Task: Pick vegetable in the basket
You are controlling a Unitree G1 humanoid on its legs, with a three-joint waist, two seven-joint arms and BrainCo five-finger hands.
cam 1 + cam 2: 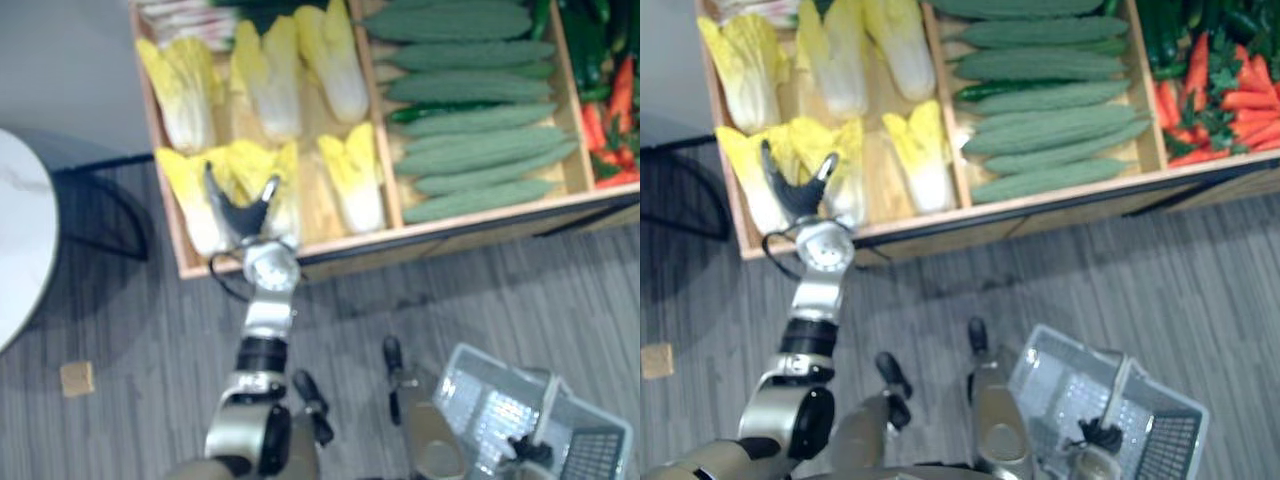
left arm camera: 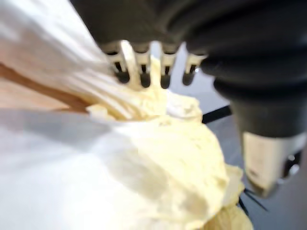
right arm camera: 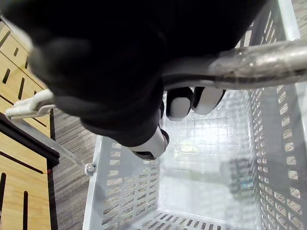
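Nearest us, our right hand [image 3: 180, 105] was curled round the handle [image 3: 259, 62] of the grey basket [image 1: 480, 400], which held nothing yet. Farther out, our left hand [image 1: 240, 208] reached over a yellow cabbage [image 2: 168, 158] at the front left of the wooden crate [image 1: 340, 243], fingers straight and thumb spread; we could not tell whether they touched it. We judged we should sink lower, straddle the firm body rather than the loose leaf tips, then close fully before lifting, leaving the green gourds [image 1: 470, 85] beyond alone.

My left hand [image 1: 795, 190] is spread over a cabbage [image 1: 848, 168] at the crate's [image 1: 1040, 205] near-left corner. My right hand [image 1: 1098, 436] grips the basket [image 1: 1060, 385] by its handle, near right.
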